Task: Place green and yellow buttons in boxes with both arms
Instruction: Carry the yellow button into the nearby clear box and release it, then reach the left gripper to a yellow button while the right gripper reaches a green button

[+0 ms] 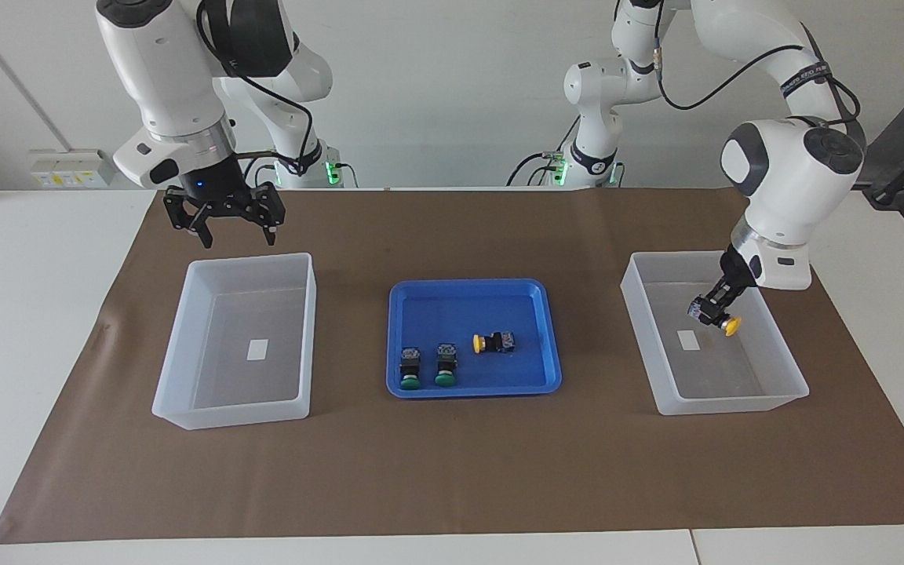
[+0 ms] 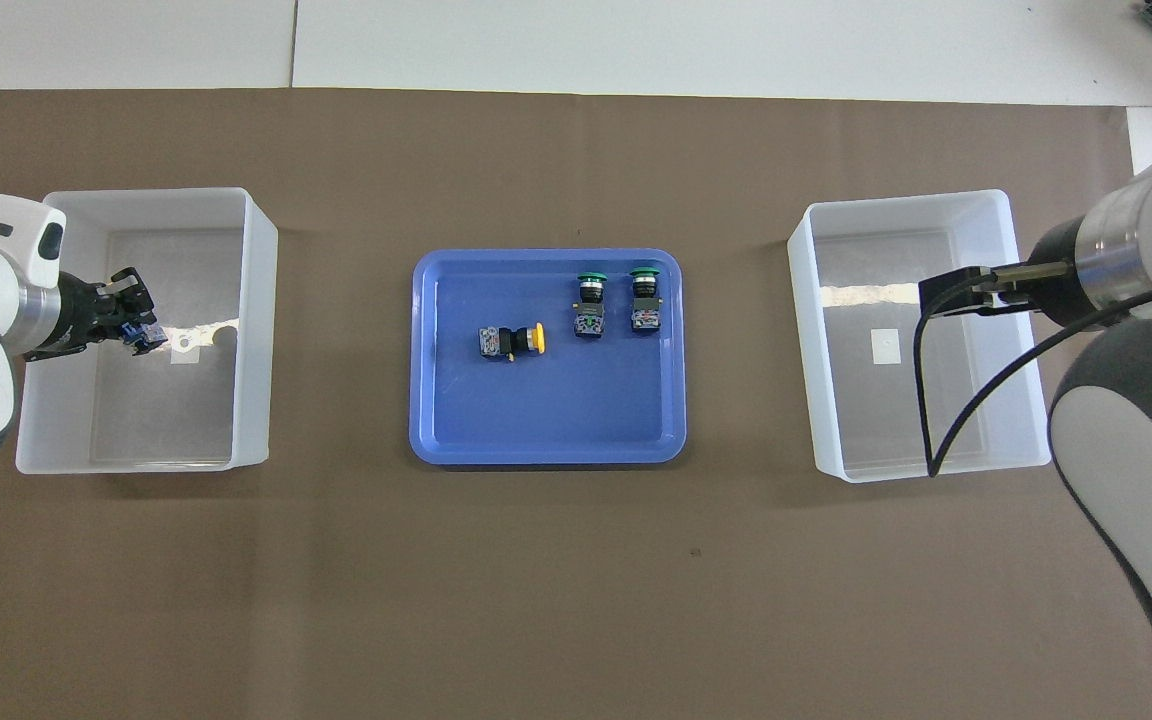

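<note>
My left gripper (image 1: 712, 312) is shut on a yellow button (image 1: 729, 325) and holds it low over the inside of the translucent box (image 1: 734, 404) at the left arm's end, beside the box's white label. From overhead that left gripper (image 2: 139, 328) reaches in over the same box (image 2: 136, 465). One more yellow button (image 1: 491, 343) lies on its side in the blue tray (image 1: 468, 286). Two green buttons (image 1: 410, 370) (image 1: 446, 366) lie side by side in the tray, farther from the robots. My right gripper (image 1: 237, 234) waits open high over the inside of the other box (image 1: 232, 412).
The blue tray (image 2: 546, 455) sits between the two boxes on a brown mat. The box at the right arm's end (image 2: 936, 470) holds only its label. White table shows around the mat.
</note>
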Robot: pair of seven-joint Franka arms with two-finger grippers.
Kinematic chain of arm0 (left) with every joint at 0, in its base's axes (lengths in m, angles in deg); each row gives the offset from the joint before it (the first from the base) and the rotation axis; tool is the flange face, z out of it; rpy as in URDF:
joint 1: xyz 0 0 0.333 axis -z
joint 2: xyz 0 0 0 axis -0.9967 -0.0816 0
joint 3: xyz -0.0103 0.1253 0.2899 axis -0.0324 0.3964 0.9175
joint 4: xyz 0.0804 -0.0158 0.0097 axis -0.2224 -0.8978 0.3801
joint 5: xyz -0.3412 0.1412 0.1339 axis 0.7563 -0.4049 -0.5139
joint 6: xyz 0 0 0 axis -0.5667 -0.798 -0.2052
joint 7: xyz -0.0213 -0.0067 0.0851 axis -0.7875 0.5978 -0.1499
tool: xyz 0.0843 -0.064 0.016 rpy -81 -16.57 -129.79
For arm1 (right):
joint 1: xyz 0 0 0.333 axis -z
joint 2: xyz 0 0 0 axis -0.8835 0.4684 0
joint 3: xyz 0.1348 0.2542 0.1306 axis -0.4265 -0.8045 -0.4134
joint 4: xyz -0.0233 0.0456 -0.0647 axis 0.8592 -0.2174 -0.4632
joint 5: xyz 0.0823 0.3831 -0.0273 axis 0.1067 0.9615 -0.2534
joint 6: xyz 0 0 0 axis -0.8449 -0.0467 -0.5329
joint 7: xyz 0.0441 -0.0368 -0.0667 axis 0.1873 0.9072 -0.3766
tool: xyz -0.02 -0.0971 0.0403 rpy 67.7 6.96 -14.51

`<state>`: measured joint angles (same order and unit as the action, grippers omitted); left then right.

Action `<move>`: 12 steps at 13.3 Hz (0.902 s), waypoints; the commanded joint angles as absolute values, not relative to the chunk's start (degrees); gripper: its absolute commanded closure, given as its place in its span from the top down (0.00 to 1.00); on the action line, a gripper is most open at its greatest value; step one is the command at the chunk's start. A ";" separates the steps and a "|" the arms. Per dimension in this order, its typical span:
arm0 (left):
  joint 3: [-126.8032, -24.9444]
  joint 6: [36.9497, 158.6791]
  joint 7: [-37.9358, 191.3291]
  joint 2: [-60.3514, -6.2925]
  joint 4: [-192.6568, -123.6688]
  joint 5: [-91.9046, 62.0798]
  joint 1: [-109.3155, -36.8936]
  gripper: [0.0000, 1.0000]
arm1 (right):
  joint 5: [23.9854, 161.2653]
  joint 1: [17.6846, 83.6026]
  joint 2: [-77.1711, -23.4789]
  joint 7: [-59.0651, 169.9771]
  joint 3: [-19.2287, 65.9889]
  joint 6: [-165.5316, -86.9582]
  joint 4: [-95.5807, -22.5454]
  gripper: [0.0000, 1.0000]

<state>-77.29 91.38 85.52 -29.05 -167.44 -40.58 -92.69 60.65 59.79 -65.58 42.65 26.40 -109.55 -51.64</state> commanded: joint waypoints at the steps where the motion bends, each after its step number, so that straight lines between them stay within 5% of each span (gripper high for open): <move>1: -77.68 98.19 81.13 -26.60 -174.63 -39.70 -93.85 0.30 | 61.77 62.41 -65.75 44.38 26.01 -108.67 -51.64 1.00; 3: -77.68 98.65 81.03 -26.95 -174.82 -39.70 -93.85 0.45 | 61.77 62.42 -65.93 44.64 25.92 -109.02 -52.25 1.00; 6: -77.68 98.48 80.85 -26.87 -175.18 -39.70 -93.93 0.82 | 61.77 60.76 -66.72 43.77 25.40 -113.22 -56.37 1.00; 9: -77.85 88.78 85.48 -27.13 -168.10 -39.70 -92.27 0.97 | 61.77 55.32 -65.15 35.98 25.40 -120.51 -59.46 1.00; 12: -77.77 78.54 99.44 -29.50 -157.36 -39.70 -86.65 1.00 | 61.77 49.61 -59.88 27.62 25.40 -127.45 -59.03 1.00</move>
<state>-78.21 84.43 91.85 -28.20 -163.66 -40.18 -90.40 60.81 51.72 -62.90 31.80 25.53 -123.40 -59.18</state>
